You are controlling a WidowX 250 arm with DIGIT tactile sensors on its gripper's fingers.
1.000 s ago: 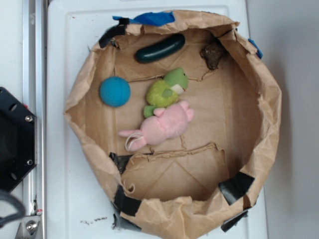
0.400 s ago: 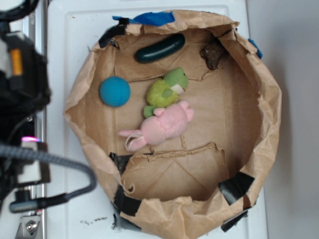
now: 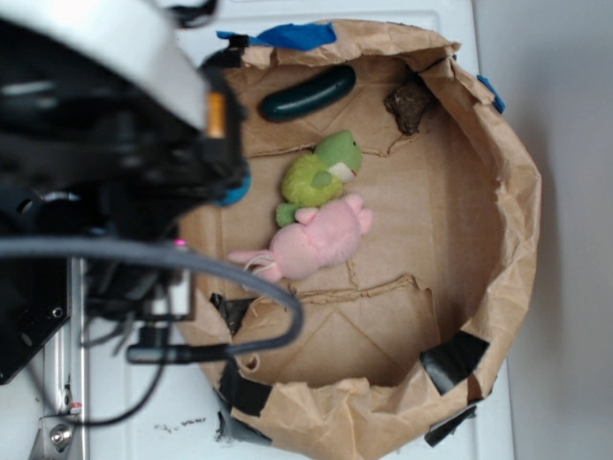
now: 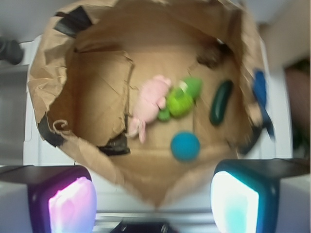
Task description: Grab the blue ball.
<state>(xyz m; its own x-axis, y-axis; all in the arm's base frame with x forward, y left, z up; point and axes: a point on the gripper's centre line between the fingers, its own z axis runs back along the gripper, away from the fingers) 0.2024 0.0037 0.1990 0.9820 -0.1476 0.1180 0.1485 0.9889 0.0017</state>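
Note:
The blue ball (image 4: 185,146), round and teal, lies on the brown paper floor near the wall of the paper bag basin (image 4: 46,73). In the wrist view my gripper (image 4: 153,204) hovers high above the basin's near rim, open, with nothing between its glowing pads (image 4: 73,204). The ball sits ahead of the jaws and slightly right. In the exterior view my arm (image 3: 115,144) covers the basin's left side, so only a sliver of the blue ball (image 3: 239,187) shows.
A green plush (image 4: 182,99) and a pink plush (image 4: 150,104) lie together mid-basin, just beyond the ball. A dark green cucumber toy (image 4: 221,102) and a brown lump (image 4: 211,56) rest near the far wall. Blue tape (image 3: 297,35) marks the rim.
My arm has swung in from the left edge over the basin's left rim, now hiding most of the ball in the exterior view. The toys have not moved.

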